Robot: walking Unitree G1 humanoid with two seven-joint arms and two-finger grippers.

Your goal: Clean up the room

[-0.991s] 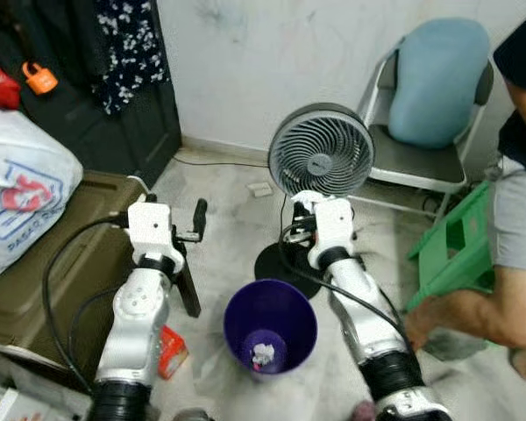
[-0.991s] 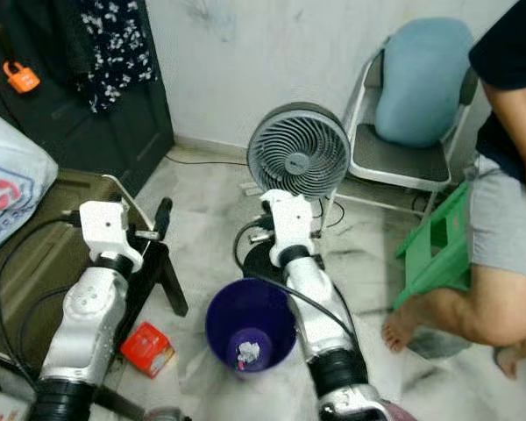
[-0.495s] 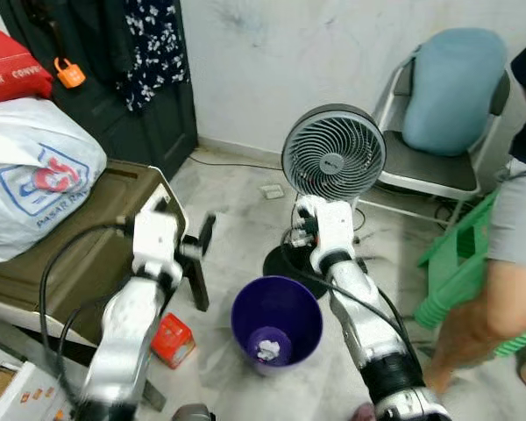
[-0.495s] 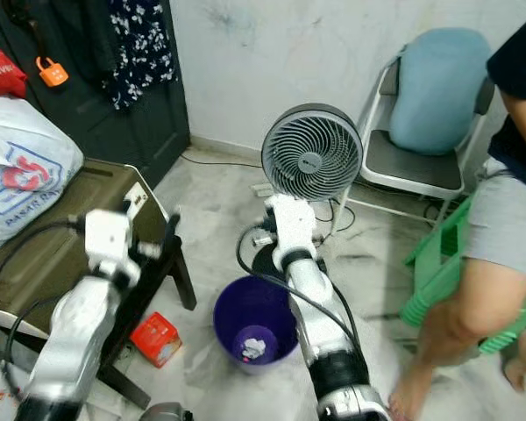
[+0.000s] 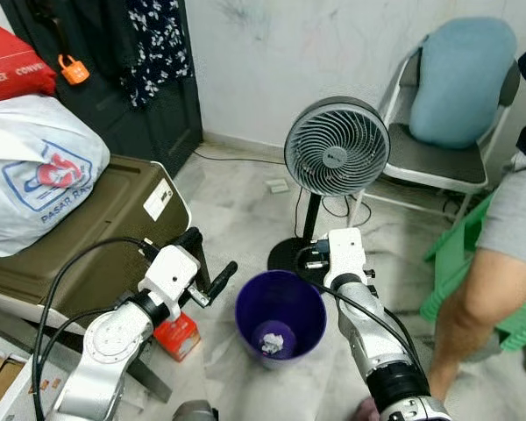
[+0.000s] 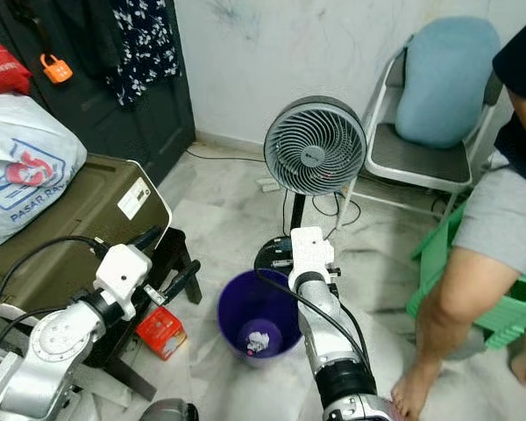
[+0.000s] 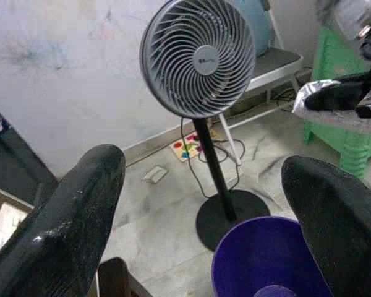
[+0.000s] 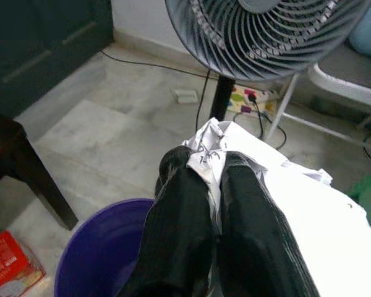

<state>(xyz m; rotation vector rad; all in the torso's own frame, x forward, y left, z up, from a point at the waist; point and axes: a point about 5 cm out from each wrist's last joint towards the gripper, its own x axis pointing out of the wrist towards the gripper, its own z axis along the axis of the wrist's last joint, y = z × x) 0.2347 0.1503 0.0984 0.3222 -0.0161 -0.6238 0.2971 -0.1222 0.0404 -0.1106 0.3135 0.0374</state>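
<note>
A crumpled white paper (image 8: 260,164) is pinched between the clenched fingers (image 8: 179,229) of the right gripper (image 8: 204,162), which hangs to the right of the purple bin (image 5: 280,311). Another wad of white paper (image 5: 272,341) lies at the bottom of the bin.

The pedestal fan (image 5: 337,146) stands just behind the bin, its round black base (image 7: 232,216) almost touching the bin's rim and its cable trailing over the marble floor (image 5: 237,210) to a power strip (image 7: 188,148) by the wall.

The left gripper (image 7: 204,204) hovers to the bin's left with its fingers (image 7: 68,210) spread wide and nothing between them. Under that arm, beside the bin, lies a small red box (image 5: 177,335). Further left of the bin sits a dark green trunk (image 5: 96,228) carrying a white printed plastic bag (image 5: 31,175).

Right of the fan stand a folding chair (image 5: 438,162) with a blue cushion (image 5: 460,83) and a green plastic stool (image 5: 473,263); a person's bare leg (image 5: 473,307) is planted close to the bin's right.
</note>
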